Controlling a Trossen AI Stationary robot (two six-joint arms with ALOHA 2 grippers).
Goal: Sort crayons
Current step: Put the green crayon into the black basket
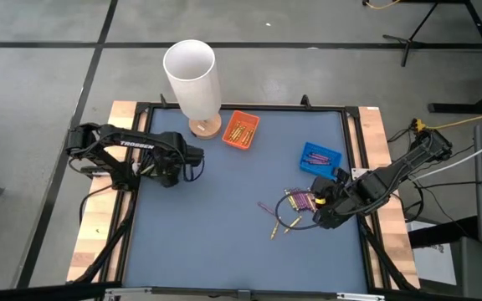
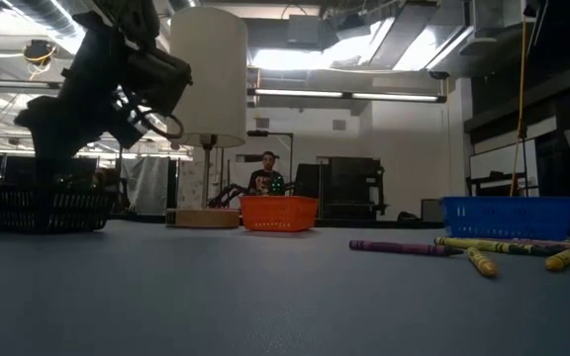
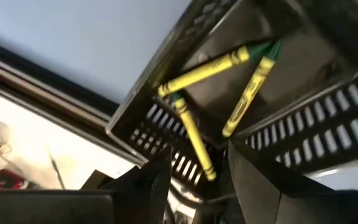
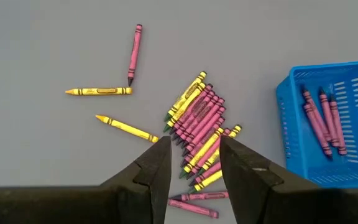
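We see the desk (image 1: 224, 217) with its blue-grey mat, and near its far edge a white lamp (image 1: 192, 79) on a wooden base, with an orange tray (image 1: 241, 130) of yellow crayons just beside it. The left gripper (image 3: 194, 171) hangs over a black basket (image 3: 291, 74) at the desk's left edge, its fingers parted and empty; three yellow crayons with green tips (image 3: 241, 81) lie in that basket just beyond the fingertips. The right gripper (image 4: 194, 155) hovers near the right edge above the loose pile of crayons (image 4: 197, 121), fingers partly open with nothing between them, and the pile of mixed purple and yellow sticks lies right between and ahead of the tips. Near it the blue tray (image 4: 328, 124) holds several purple crayons; its far side is cut off. A few stray crayons (image 4: 114, 93) lie apart on the mat. From the low view, a person sits far behind, too small to make out.
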